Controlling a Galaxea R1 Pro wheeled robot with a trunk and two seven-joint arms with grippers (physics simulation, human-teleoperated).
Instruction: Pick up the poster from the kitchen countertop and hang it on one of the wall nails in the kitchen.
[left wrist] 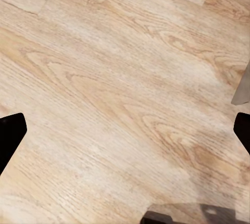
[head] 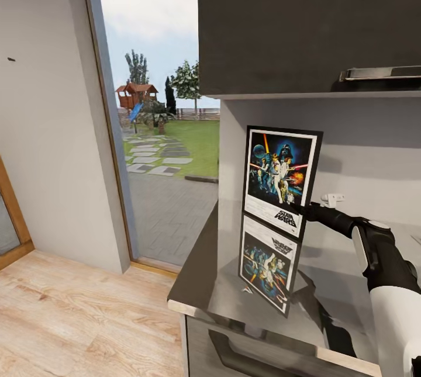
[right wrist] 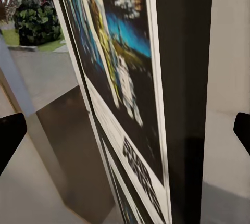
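The poster (head: 279,181) stands nearly upright on the kitchen countertop (head: 196,283), close to the worktop's left end and a little back from its pale wood front edge. Its black frame leans slightly, its printed face turned toward the head camera, with the STAR WARS lettering at the lower right. Directly beneath it the glossy slab shows a dimmer upside-down reflection (head: 270,263) of the same print.

The right gripper (head: 305,210) reaches in from the right and meets the poster at its lower right corner, the black fingertip touching the frame edge there. In the right wrist view the poster (right wrist: 122,78) looms very close and steeply foreshortened, lying between the two dark fingertips (right wrist: 10,135) that sit wide apart at the picture's sides. The fingers are spread around the print, not pressed on it.

The left gripper (left wrist: 125,130) hangs over the wooden floor (left wrist: 114,78), its tips well apart with nothing between them.

Above the worktop hangs a dark wall cabinet (head: 292,20) with a steel handle (head: 380,73). On the off-white wall (head: 47,131) at the far left, a wall nail (head: 11,59) shows as a small dark mark, well apart from the poster. Between that wall and the cabinet a tall glass door (head: 158,102) looks onto a garden.
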